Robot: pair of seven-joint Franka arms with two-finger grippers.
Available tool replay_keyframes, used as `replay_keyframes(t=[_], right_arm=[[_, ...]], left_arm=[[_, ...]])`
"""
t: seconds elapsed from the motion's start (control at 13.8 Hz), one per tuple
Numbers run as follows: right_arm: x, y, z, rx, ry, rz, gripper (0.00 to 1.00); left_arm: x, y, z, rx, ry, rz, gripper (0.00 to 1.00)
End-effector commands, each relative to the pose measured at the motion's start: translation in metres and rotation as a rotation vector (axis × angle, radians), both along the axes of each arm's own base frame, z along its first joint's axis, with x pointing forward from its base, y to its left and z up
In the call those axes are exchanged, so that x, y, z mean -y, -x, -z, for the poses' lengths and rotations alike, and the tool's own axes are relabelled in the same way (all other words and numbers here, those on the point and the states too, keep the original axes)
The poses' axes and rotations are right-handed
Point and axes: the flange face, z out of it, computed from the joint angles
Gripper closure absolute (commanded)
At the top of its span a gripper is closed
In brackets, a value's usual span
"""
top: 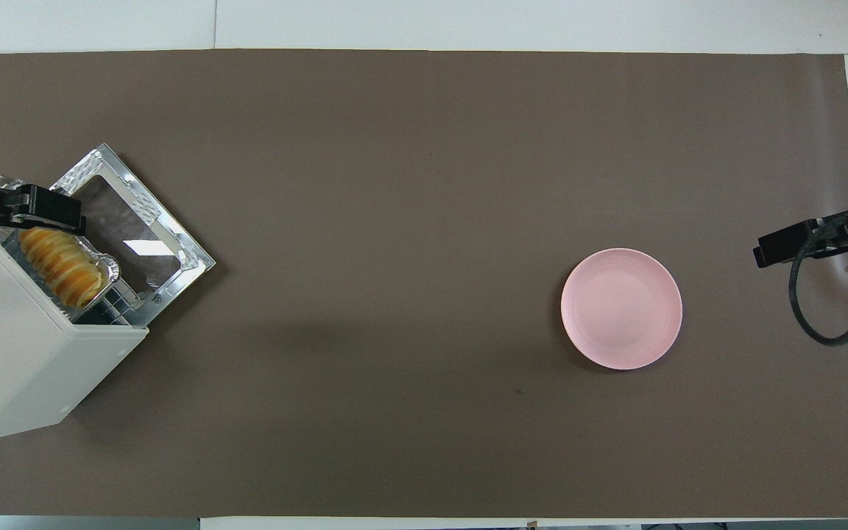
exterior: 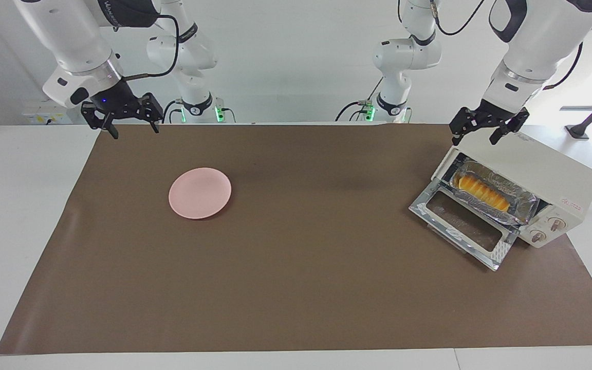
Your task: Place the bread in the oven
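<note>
At the right of the facing frame, toward the left arm's end of the worktop (exterior: 296,318): one oven (exterior: 548,177), cream-white, set at an angle on the brown mat (exterior: 296,288), two knobs on its front panel. Its drop door (exterior: 463,223) lies folded down flat onto the mat, glass pane up, every corner well inside the mat's edge.

Inside the oven's mouth: one crinkled foil tray (exterior: 524,203) on the rack, its rim level with the opening. In the tray: the bread (exterior: 482,191), a fanned yellow-orange loaf lying lengthwise along the opening, fully within the tray's walls.

Above the oven's top edge, upper right of the facing frame: the left claw (exterior: 482,132), fingers spread wide, gripping nothing, clear of the oven's roof. In the overhead frame it shows at the left margin over the tray's end.

Upper left of the facing frame, over the mat's corner nearest the robots: the right claw (exterior: 130,127), fingers spread wide, holding nothing, waiting well apart from everything else.

Left of centre in the facing frame: one round pink plate (exterior: 200,193), bare, flat on the mat, well apart from the oven.

Between plate and oven door: a broad stretch of open mat, and likewise along the whole lower half of the facing frame to the mat's edge.
</note>
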Motion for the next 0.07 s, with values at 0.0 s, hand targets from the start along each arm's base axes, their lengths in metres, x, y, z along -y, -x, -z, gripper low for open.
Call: replay_keyframes(t=[0.0], right_arm=[[0.0005,0.0028,0.0010,-0.014,-0.012,0.007,0.00]], left_arm=[[0.0030,0.0012,0.0008,0.013,0.018,-0.008,0.00]])
